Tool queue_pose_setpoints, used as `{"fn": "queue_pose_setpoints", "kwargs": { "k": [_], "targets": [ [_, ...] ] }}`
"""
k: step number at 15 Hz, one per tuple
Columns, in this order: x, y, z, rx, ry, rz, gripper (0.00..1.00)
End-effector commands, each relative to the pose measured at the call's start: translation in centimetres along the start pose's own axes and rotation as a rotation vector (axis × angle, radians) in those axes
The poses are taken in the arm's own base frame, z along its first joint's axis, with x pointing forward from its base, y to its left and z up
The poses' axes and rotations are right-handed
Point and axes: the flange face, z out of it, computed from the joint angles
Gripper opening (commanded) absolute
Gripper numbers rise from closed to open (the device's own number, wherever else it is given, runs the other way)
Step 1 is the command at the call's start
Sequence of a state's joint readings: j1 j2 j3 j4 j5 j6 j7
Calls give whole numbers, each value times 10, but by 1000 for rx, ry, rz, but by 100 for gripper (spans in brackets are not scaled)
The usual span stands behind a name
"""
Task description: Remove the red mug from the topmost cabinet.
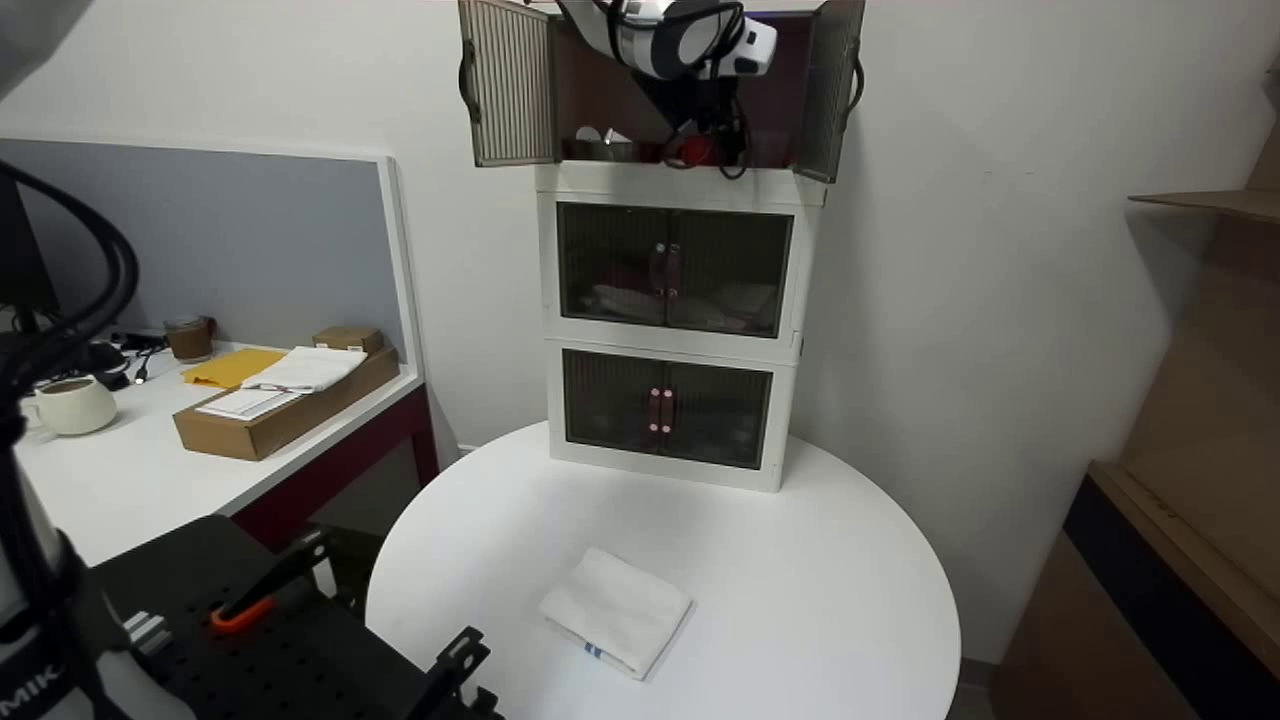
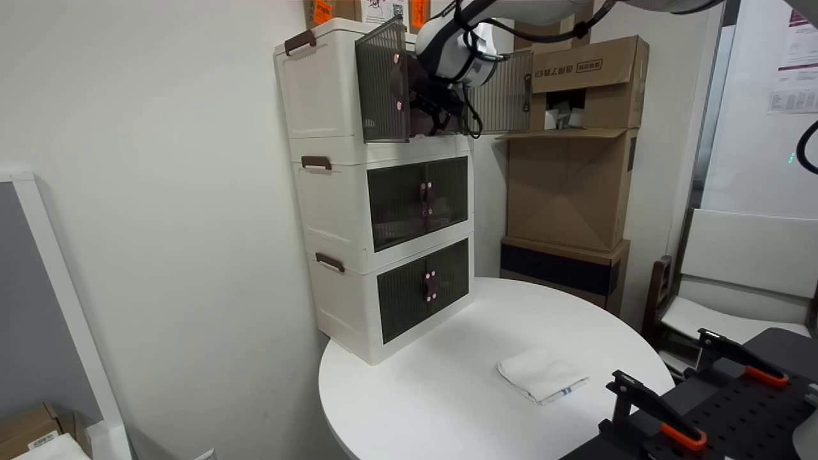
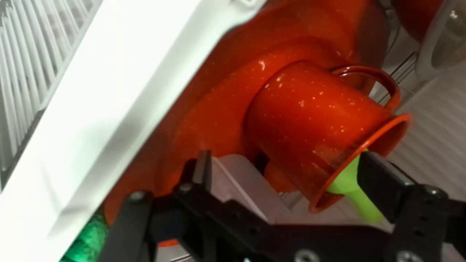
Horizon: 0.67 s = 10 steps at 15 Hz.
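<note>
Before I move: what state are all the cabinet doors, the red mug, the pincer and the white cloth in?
Topmost cabinet doors: open
Middle cabinet doors: shut
Lowest cabinet doors: shut
Red mug: not gripped; upright or tipped, cannot tell
Pincer: open
White cloth: folded, lying flat on the round table

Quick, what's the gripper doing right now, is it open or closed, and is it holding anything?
Gripper: open, jaws wide apart, holding nothing; the red mug lies just ahead in the wrist view, not clamped.
</note>
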<state>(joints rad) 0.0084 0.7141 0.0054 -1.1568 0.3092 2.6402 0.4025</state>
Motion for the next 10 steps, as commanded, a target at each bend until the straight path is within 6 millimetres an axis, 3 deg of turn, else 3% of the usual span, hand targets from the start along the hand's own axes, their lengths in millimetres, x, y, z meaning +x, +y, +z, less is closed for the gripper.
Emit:
{"fn": "queue_pose_setpoints", "kwargs": {
  "k": [1, 4, 6, 10],
  "targets": [
    [1, -5, 12, -28, 19, 9, 100],
    [0, -6, 19, -34, 20, 4, 93],
    [0, -7, 21, -30, 15, -2, 69],
    [3, -11, 18, -17, 13, -9, 37]
  ]
}}
